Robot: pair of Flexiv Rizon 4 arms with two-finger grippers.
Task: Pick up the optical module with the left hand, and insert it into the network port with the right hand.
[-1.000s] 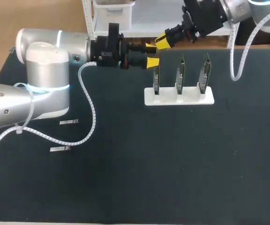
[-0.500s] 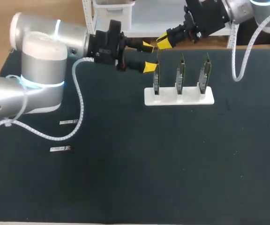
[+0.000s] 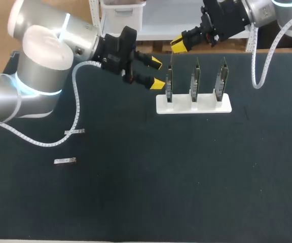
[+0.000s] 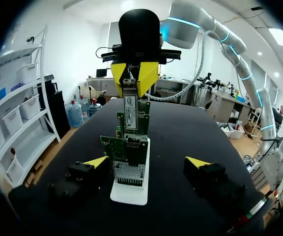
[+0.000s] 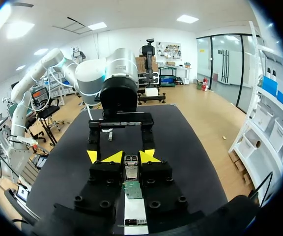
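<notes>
My right gripper (image 3: pixel 179 44) hangs over the left end of the board stand, shut on the optical module (image 4: pixel 130 110), a slim silver bar pointing down at the nearest green network board (image 4: pixel 129 152). In the right wrist view the module (image 5: pixel 130 167) sits between my right gripper's (image 5: pixel 130 157) yellow tips, above the board (image 5: pixel 131 189). My left gripper (image 3: pixel 155 74) stands open and empty just left of the stand; its tips (image 4: pixel 96 161) are both short of the board.
A white stand (image 3: pixel 207 105) holds three upright green boards at the back middle. Two spare modules (image 3: pixel 75 132) (image 3: pixel 65 161) lie flat at the left. My left arm's white cable (image 3: pixel 77 109) loops above the table there.
My left gripper has opened wider and moved slightly down and to the left. My right gripper keeps the module and has hardly moved.
</notes>
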